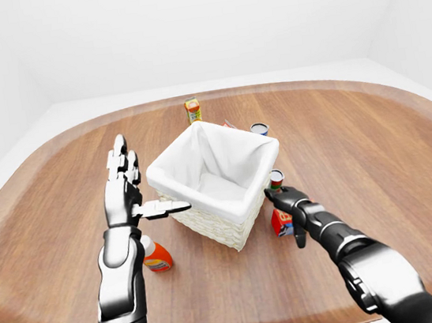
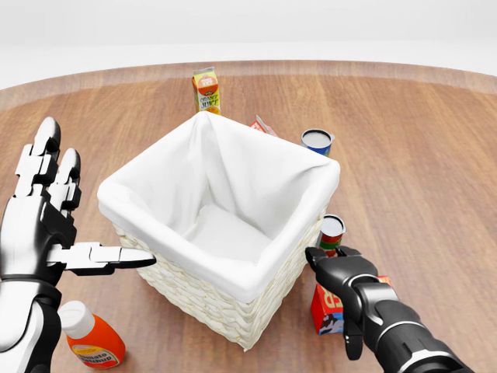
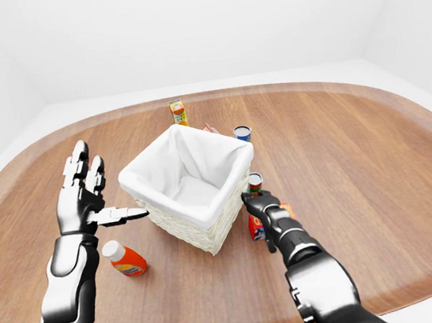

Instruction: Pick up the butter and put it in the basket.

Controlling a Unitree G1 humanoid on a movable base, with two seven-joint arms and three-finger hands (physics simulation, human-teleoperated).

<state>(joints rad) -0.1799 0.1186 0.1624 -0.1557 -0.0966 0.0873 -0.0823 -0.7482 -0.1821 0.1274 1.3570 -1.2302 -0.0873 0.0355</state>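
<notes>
The white-lined wicker basket (image 2: 186, 291) stands in the middle of the wooden table. The butter, a red and orange box (image 2: 325, 308), stands on the table just right of the basket's near corner. My right hand (image 2: 338, 289) lies over the box's top, with fingers curled at its upper left and one finger hanging down across its face. Whether they clamp the box does not show. My left hand (image 2: 74, 206) is open and empty to the left of the basket, fingers up, thumb pointing at the basket wall.
An orange sauce bottle (image 2: 92, 339) lies below my left hand. A small can (image 2: 331, 231) stands just behind the butter, beside the basket. A blue can (image 2: 317, 141), a red-white packet (image 2: 261, 124) and an orange juice carton (image 2: 206, 89) stand beyond the basket.
</notes>
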